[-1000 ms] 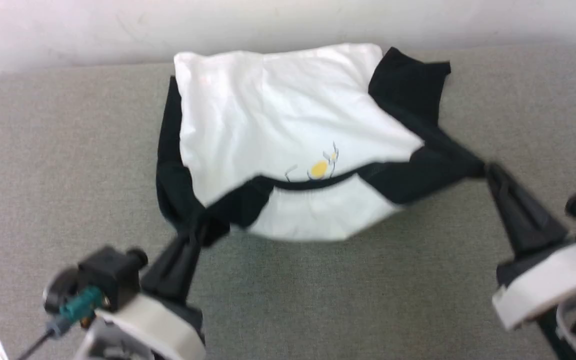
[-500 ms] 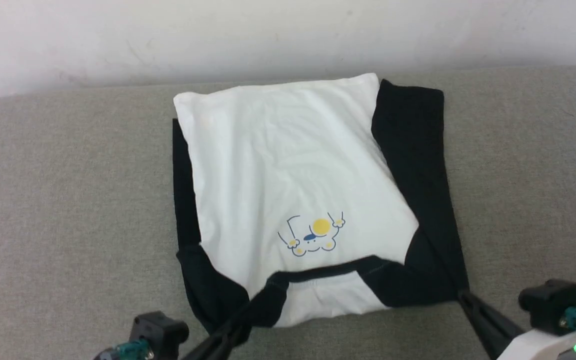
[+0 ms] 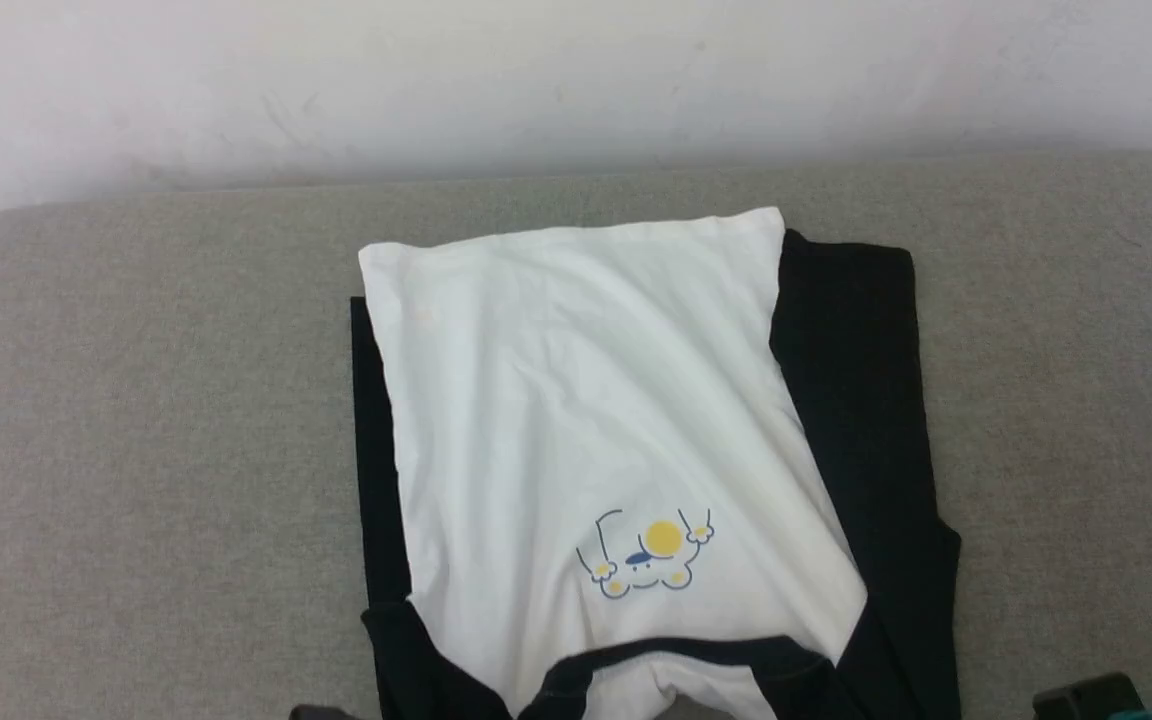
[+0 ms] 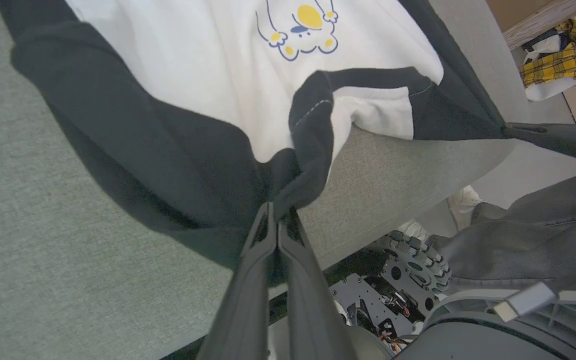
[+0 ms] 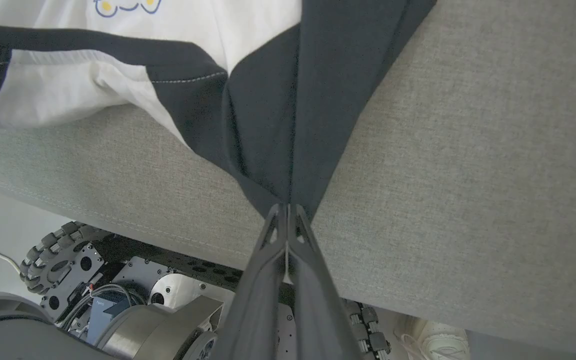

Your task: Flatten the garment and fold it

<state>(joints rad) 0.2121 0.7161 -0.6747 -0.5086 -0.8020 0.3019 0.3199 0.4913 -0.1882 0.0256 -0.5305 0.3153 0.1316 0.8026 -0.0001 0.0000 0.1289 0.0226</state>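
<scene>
The garment (image 3: 586, 400), a white shirt with black sleeves and a yellow-and-blue print (image 3: 648, 555), lies spread on the grey cushion (image 3: 136, 420), collar end toward me and held up short of the front edge. My left gripper (image 4: 278, 212) is shut on bunched black fabric beside the neckband of the garment (image 4: 193, 75). My right gripper (image 5: 287, 210) is shut on the black shoulder fabric of the garment (image 5: 268, 100), pulling it taut above the cushion. The right gripper's fingers (image 4: 553, 137) also show in the left wrist view, off to the right.
A pale wall (image 3: 576, 80) backs the cushion. Below the cushion's front edge (image 5: 118, 200) sits my wheeled base (image 5: 68, 260). A person's leg in jeans (image 4: 543, 235) and a white shoe (image 4: 460, 197) stand close by. A pile of clothes (image 4: 563, 55) lies on the floor.
Both grippers pulled the garment's collar end toward me and down toward the front edge. The garment now lies longer and flatter. The head view has also shifted.
</scene>
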